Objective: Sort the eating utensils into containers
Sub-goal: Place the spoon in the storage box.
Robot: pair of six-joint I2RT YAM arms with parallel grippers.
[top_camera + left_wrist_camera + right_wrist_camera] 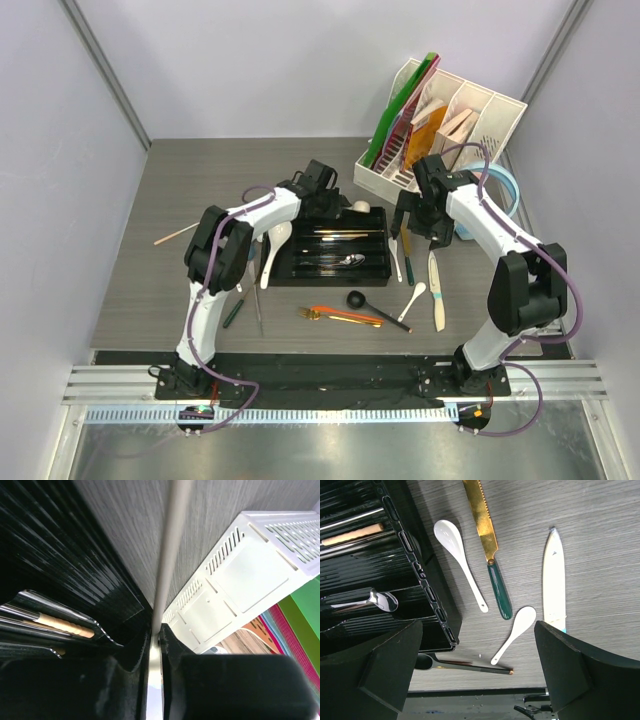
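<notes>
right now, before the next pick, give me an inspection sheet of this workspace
surface: grey wood-grain table, nothing spilled seen
job's things: black tray holds a steel spoon and a wood-handled piece; white spoons, gold knife, white knife, black spoon, orange chopsticks lie loose on the table
clutter: white file organiser, light-blue headphones
grippers: left gripper shut on the handle of a white spoon beside the tray's far edge; right gripper open above the loose spoons
cables: purple-grey cables looped along both arms
surroundings: pale walls, metal rail at the near edge
</notes>
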